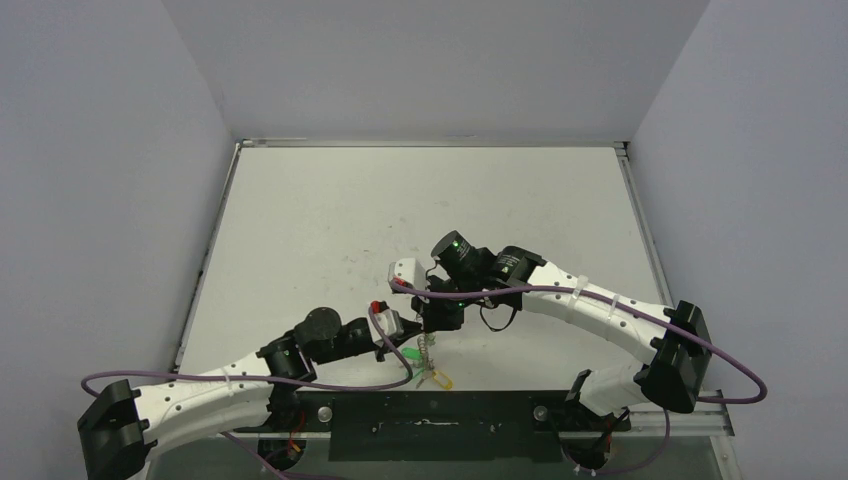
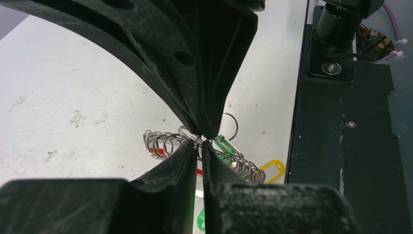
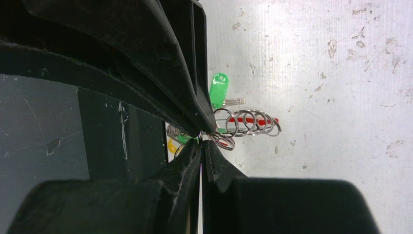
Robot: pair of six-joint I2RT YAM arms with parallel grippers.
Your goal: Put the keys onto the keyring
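The keyring [image 1: 430,352] is a silvery wire coil with a separate red piece behind its loops, near the table's front edge between both grippers. My left gripper [image 2: 200,142] is shut on a loop of the coil [image 2: 163,142]; it also shows in the top view [image 1: 410,342]. My right gripper [image 3: 200,140] is shut on the coil [image 3: 248,123] from the opposite side, tip to tip with the left; it also shows in the top view [image 1: 433,328]. A green key [image 3: 219,88] lies beside the coil. A yellow key head [image 2: 273,168] lies by the black rail. I cannot make out a red key.
A black base rail [image 1: 430,410] runs along the near edge, right beside the coil. Purple cables [image 1: 350,385] loop over both arms. A thin plain ring [image 2: 230,124] shows behind the fingertips. Grey walls enclose the white table [image 1: 400,200] on three sides.
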